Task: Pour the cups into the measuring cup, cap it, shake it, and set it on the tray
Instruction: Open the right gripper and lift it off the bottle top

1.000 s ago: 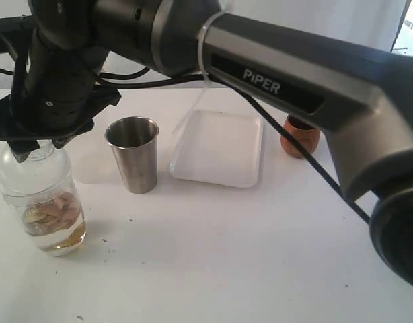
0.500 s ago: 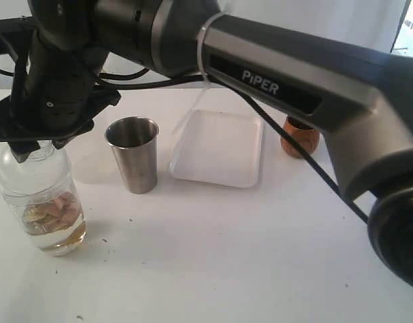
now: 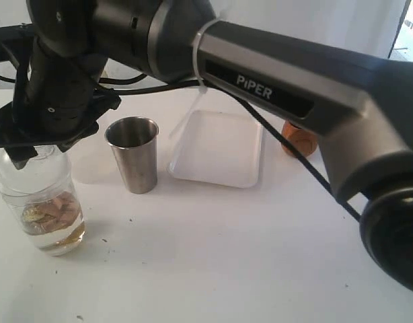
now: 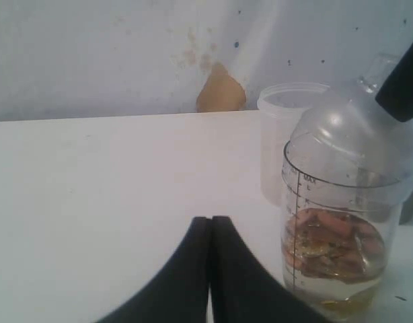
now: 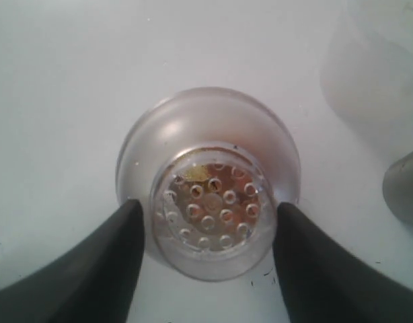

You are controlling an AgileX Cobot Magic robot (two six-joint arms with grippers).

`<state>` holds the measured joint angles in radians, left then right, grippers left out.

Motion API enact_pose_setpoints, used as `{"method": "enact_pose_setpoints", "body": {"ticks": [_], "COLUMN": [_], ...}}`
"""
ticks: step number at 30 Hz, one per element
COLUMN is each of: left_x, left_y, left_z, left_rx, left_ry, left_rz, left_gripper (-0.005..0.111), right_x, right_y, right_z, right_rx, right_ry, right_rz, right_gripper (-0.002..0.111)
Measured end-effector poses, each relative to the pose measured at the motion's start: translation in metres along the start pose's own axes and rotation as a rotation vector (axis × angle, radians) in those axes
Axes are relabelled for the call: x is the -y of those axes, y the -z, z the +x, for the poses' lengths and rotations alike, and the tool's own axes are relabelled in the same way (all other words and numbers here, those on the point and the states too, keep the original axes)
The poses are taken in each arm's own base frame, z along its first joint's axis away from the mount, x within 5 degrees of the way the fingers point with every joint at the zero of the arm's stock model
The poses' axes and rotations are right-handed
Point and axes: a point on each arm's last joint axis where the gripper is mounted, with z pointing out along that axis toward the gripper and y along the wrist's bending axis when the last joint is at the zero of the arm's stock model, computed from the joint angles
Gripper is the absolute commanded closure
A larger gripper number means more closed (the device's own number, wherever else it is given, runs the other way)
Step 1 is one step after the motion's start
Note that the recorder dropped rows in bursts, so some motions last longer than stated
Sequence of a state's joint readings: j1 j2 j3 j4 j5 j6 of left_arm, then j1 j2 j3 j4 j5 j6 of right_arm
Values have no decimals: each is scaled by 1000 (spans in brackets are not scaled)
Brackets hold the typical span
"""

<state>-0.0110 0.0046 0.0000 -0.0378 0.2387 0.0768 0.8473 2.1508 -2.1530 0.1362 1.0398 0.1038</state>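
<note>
The measuring cup (image 3: pixel 42 202) stands at the left of the table with brownish pieces and liquid at its bottom, and the clear dome lid (image 5: pixel 206 161) sits on it. My right gripper (image 3: pixel 40 147) reaches across and hangs over the lid. Its jaws are open, one on each side of the strainer top, with a thin gap either side. The steel tumbler (image 3: pixel 132 155) stands upright beside it. The wooden cup (image 3: pixel 297 141) is at the right, half hidden behind the arm. The white tray (image 3: pixel 216 145) lies between them. My left gripper (image 4: pixel 210 219) is shut and empty, held well above the table beside the measuring cup (image 4: pixel 334 235).
A frosted translucent cup (image 4: pixel 287 134) stands just behind the measuring cup. The right arm's long link (image 3: pixel 280 87) spans the scene above the tray and tumbler. Bare white table (image 3: pixel 227 256) stretches along the front.
The right gripper's jaws have spread slightly off the lid's top, and the arm has sunk a little. The measuring cup and the other things have not moved.
</note>
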Motion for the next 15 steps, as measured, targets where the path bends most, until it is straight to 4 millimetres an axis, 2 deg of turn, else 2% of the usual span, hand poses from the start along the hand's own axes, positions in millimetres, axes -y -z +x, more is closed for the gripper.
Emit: {"method": "enact_pose_setpoints", "body": {"ticks": [9, 15], "left_x": [0, 0], "left_y": [0, 0], "left_z": [0, 0], "left_rx": [0, 0], "left_ry": [0, 0], "left_rz": [0, 0], "left_gripper": [107, 107], "right_x": [-2, -3], "right_y": [11, 13], "right_z": [-5, -8], "right_rx": [46, 75], "right_ry": [4, 1], "right_rz": [-6, -10], "right_gripper": [54, 59]}}
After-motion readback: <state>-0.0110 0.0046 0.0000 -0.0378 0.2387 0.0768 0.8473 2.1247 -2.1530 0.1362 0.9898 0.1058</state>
